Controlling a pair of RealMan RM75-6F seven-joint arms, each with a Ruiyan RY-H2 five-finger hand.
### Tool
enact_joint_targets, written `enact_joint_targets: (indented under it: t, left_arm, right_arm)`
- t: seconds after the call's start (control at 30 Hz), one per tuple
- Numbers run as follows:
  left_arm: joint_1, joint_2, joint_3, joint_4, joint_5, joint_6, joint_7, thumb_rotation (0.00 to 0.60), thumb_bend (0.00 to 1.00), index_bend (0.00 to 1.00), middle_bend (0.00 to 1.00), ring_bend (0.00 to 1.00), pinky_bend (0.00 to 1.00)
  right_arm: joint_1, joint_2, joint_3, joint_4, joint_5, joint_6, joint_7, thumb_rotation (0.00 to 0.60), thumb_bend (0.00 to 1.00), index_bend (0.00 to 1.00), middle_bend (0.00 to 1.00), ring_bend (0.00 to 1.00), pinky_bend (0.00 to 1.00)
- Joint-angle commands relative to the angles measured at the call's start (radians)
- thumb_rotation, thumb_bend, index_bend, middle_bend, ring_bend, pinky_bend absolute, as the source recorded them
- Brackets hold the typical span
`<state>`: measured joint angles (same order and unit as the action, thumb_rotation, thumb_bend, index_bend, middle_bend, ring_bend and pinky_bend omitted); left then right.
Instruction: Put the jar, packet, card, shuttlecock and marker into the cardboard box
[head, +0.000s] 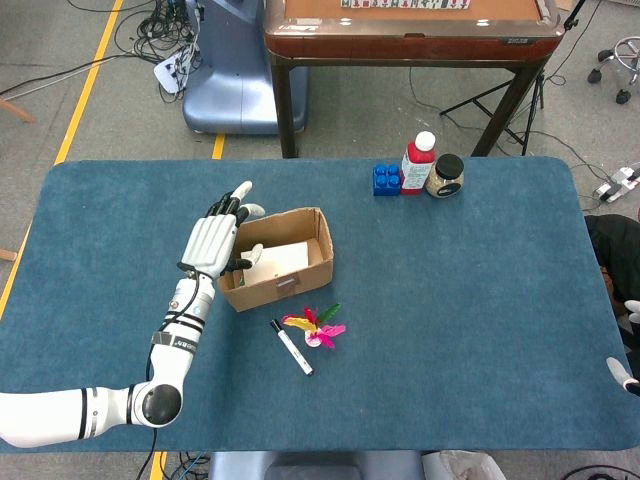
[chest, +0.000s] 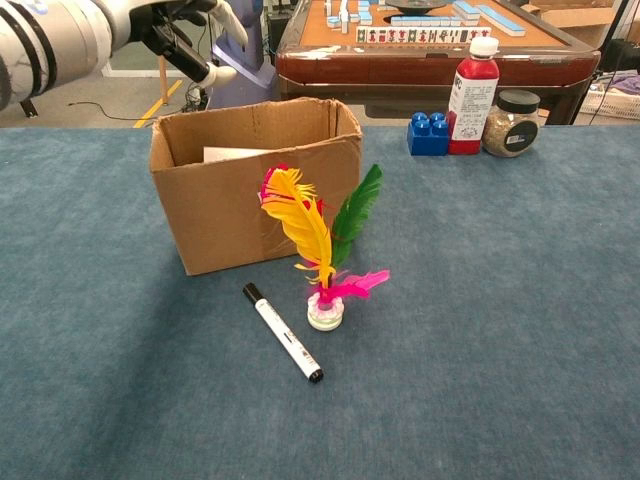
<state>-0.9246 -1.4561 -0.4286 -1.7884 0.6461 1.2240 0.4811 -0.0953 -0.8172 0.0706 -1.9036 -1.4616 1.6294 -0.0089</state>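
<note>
The cardboard box (head: 282, 284) stands open at the table's left middle, also seen close up in the chest view (chest: 260, 200). A white card (head: 285, 258) lies inside it, its top edge just showing over the rim (chest: 235, 154). My left hand (head: 215, 242) hovers over the box's left edge with its fingers spread and nothing in them (chest: 190, 40). The black and white marker (head: 292, 347) lies in front of the box, beside the feathered shuttlecock (head: 315, 328). The jar (head: 444, 176) stands at the back right. Only a white sliver of my right hand (head: 622, 372) shows at the right edge.
A red bottle (head: 418, 162) and a blue block (head: 386, 180) stand just left of the jar. A brown game table (head: 410, 35) stands behind the blue table.
</note>
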Motion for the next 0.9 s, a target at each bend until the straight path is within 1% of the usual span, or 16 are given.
enact_joint_targets:
  t: [0.03,0.07,0.13,0.23,0.3,0.43,0.67,0.83,0.9]
  left_arm:
    - [0.006,0.007,0.004,-0.013,0.007,0.006,-0.005,0.6,0.24,0.11,0.0,0.0,0.11]
    - [0.01,0.011,0.006,-0.022,0.013,0.011,-0.007,0.6,0.23,0.08,0.0,0.0,0.11]
    - [0.019,0.02,0.014,-0.046,0.027,0.024,-0.006,0.6,0.22,0.06,0.0,0.0,0.11]
    - [0.042,0.045,0.039,-0.111,0.063,0.064,0.012,0.6,0.22,0.06,0.0,0.0,0.12]
    - [0.064,0.074,0.066,-0.172,0.09,0.089,0.034,0.6,0.22,0.07,0.0,0.0,0.12]
    - [0.112,0.138,0.125,-0.279,0.157,0.119,0.056,0.6,0.22,0.13,0.0,0.0,0.12]
    - [0.212,0.216,0.216,-0.426,0.333,0.163,0.002,0.6,0.22,0.18,0.0,0.0,0.12]
    - [0.271,0.257,0.272,-0.53,0.409,0.177,-0.022,0.6,0.22,0.22,0.0,0.0,0.12]
    - [0.287,0.275,0.296,-0.567,0.43,0.163,-0.033,0.6,0.22,0.23,0.0,0.0,0.12]
  right_arm:
    - [0.0,0.0,0.0,0.0,0.0,0.0,0.0,0.6,0.19,0.26,0.35,0.26,0.39]
    - [0.0,0.001,0.0,-0.001,0.0,0.0,0.0,0.6,0.19,0.26,0.35,0.26,0.39]
    - [-0.002,0.002,-0.001,-0.001,-0.002,0.004,0.003,0.6,0.19,0.26,0.35,0.26,0.39]
    - [-0.005,0.004,-0.001,0.0,-0.005,0.011,0.011,0.6,0.19,0.26,0.35,0.26,0.39]
    - [-0.007,0.006,-0.001,0.001,-0.005,0.014,0.017,0.6,0.19,0.26,0.35,0.26,0.39]
    - [-0.01,0.007,0.0,0.002,-0.006,0.02,0.022,0.6,0.19,0.26,0.35,0.26,0.39]
    - [-0.012,0.005,0.002,0.001,0.002,0.023,0.016,0.6,0.19,0.26,0.35,0.26,0.39]
    - [-0.011,0.004,0.005,0.001,0.01,0.021,0.013,0.6,0.19,0.26,0.35,0.26,0.39]
    - [-0.01,0.003,0.005,0.001,0.012,0.019,0.012,0.6,0.19,0.26,0.35,0.26,0.39]
